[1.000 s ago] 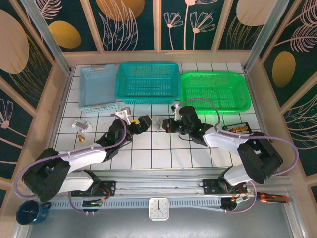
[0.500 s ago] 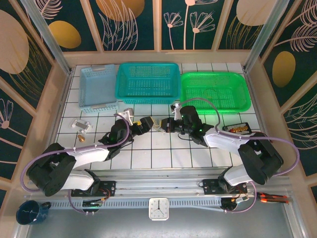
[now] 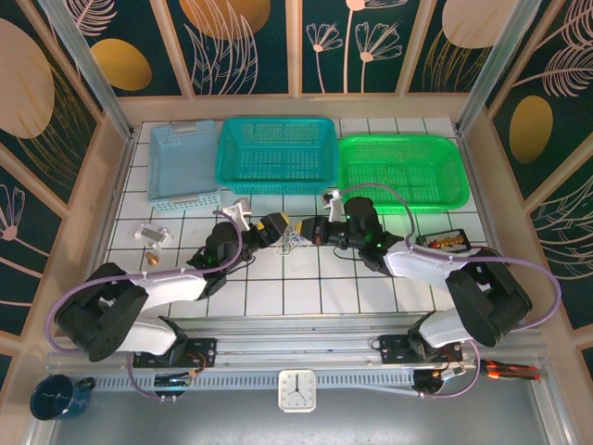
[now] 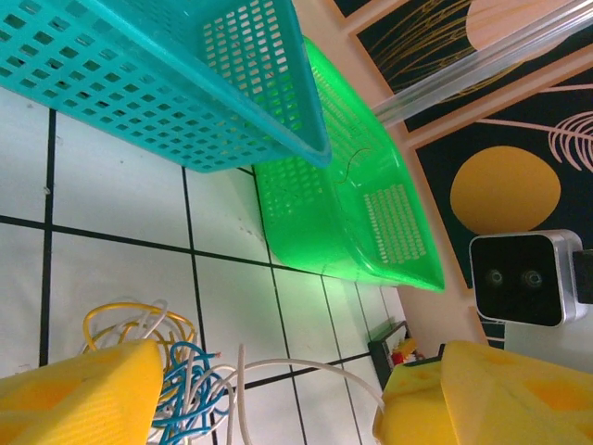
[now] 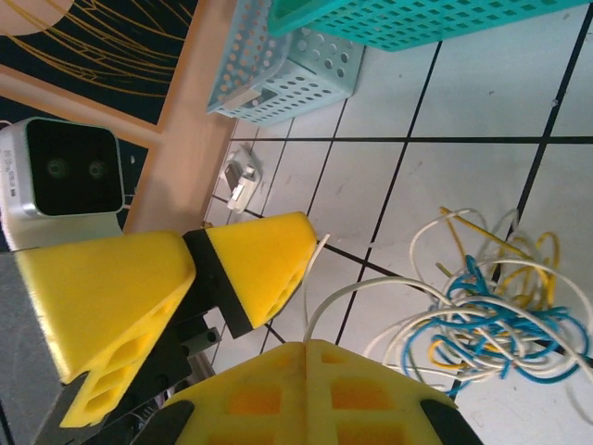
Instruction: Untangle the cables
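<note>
Three perforated plastic baskets line the far edge of the white tiled table — a pale blue basket, a teal basket and a bright green basket, whose floor carries a thin dark curl (too small to name). Open tiles stretch from the grippers back to the arm bases, between the wooden side walls. The knot of thin blue, whitish and yellowish cables lies on the tiles just in front of the teal basket, between the two arms. The left gripper has its jaws apart, the knot beside one finger. The right gripper is clenched, a whitish strand running up to its tips — pinched or not cannot be told
</note>
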{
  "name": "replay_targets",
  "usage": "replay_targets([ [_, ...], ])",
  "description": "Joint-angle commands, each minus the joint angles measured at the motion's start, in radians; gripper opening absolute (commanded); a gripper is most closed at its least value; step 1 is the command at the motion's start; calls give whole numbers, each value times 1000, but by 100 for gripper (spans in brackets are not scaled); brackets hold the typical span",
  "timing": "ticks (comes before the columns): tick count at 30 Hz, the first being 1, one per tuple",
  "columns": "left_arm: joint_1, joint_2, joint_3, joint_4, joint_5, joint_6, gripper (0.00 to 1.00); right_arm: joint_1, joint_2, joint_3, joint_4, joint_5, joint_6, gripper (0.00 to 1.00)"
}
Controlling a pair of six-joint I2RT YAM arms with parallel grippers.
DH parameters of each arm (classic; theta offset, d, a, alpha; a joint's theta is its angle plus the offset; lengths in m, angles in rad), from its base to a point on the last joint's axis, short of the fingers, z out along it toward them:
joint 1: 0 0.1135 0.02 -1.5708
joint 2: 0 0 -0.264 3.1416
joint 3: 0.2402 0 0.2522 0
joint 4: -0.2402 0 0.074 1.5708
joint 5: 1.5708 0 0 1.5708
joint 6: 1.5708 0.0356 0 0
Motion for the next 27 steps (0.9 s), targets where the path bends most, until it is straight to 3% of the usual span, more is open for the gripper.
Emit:
replay_targets([
  [1, -3, 24, -7, 85, 21, -39, 75, -6, -25, -19, 62, -28, 18, 0],
  [10, -2, 80, -8, 148, 46, -77, 61, -11, -28, -30, 81, -41, 26, 0],
  [17, -3, 104, -5, 177, 55, -89, 40, -18, -29, -36, 88, -47, 29, 0],
  [27, -3, 137, -5, 202, 73, -96, 26, -21, -26, -43, 104, -56, 37, 0],
])
